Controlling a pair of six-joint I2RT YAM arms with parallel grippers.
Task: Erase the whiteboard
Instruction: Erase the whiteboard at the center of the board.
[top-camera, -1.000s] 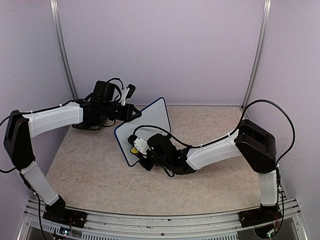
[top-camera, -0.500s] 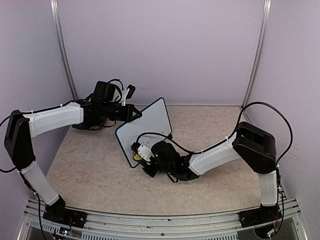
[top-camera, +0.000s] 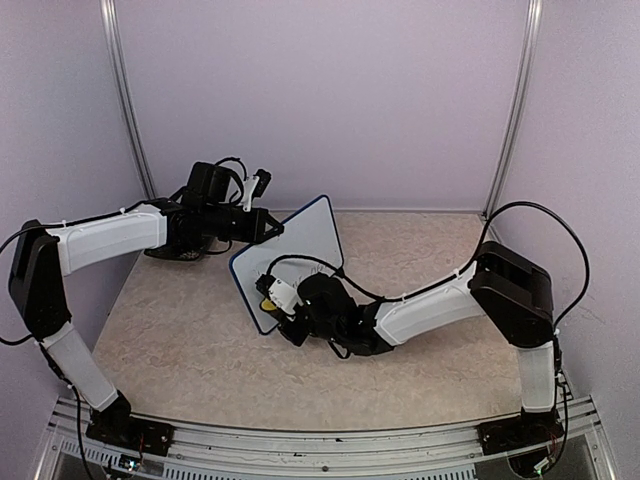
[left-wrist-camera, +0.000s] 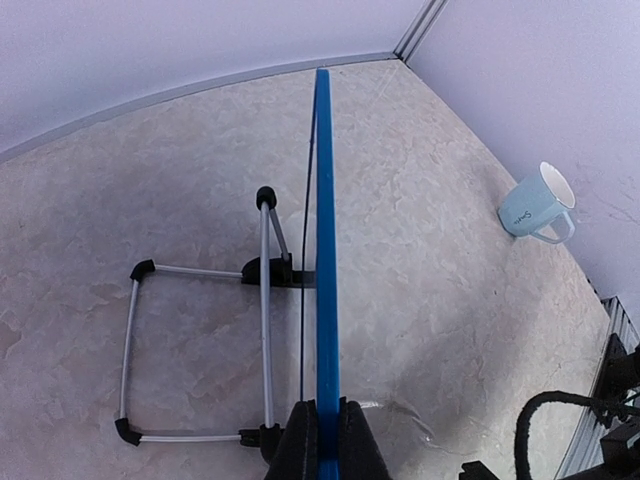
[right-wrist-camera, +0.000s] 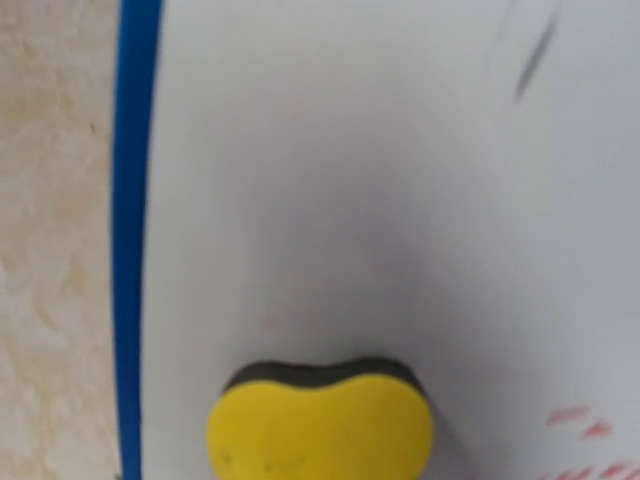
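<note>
the left arm reaches in from the left wall, its left gripper clamped on the upper edge of the whiteboard, which stands tilted on the marbled table, left of its middle and toward the back wall; from the left wrist, the two dark fingers are seen pressed onto the thin blue frame from either side, and a wire stand with black tips sits on the table just behind the board; low on the board's white face, near its blue left border, a yellow sponge with a dark underside is pushed flat against the surface, pinched in the right gripper at the end of the right arm, which stretches across from the right; the right wrist view shows a dark stroke near the top right of the board and faint red marks at its lower right, beside the sponge; a pale blue mug stands on the table by the right wall
</note>
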